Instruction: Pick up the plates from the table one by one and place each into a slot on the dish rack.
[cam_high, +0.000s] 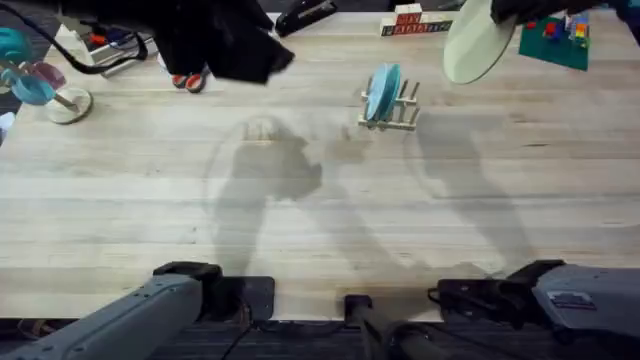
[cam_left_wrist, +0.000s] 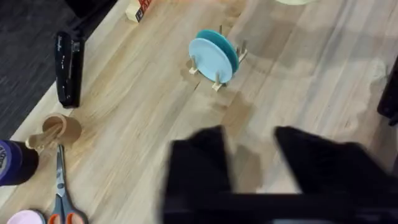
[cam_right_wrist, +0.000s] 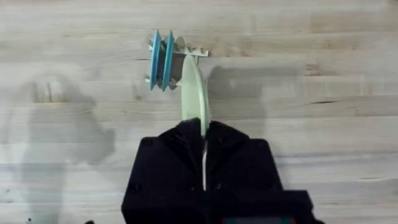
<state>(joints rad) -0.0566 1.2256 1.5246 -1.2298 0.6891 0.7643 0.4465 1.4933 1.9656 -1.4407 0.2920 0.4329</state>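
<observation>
Above rack (cam_right_wrist: 177, 59): cream plate (cam_right_wrist: 194, 93), R hand (cam_right_wrist: 204, 134).

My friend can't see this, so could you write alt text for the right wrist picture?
The right gripper holds a cream plate on edge above the dish rack, where two blue plates already stand upright on the wooden table.

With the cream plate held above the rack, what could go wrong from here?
1. The right pincer grips the cream plate only at its rim, so it may slip or tilt.
2. The rack is small and looks light; a bump may push it or tip it.
3. Two blue plates already stand there; the cream one may knock them.
</observation>
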